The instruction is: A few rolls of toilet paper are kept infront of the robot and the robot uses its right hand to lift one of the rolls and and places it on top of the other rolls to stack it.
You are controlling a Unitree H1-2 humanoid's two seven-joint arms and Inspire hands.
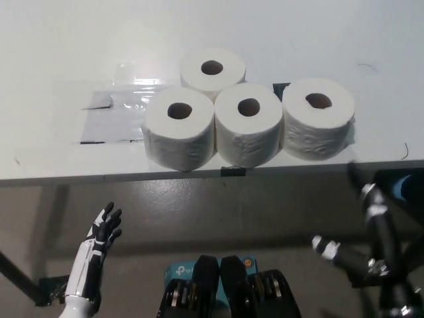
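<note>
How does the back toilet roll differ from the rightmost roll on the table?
The back roll sits behind the front row, wedged between two rolls that hide most of its side; the rightmost roll ends the front row with its full side wall showing. The back roll lies farther from the table edge and the black right hand; the rightmost is nearer both. Both are white, upright, cores facing up.

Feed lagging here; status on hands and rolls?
Both hands low, open: white left hand, black right hand. White toilet paper rolls unstacked on the table. Nothing blocking.
</note>
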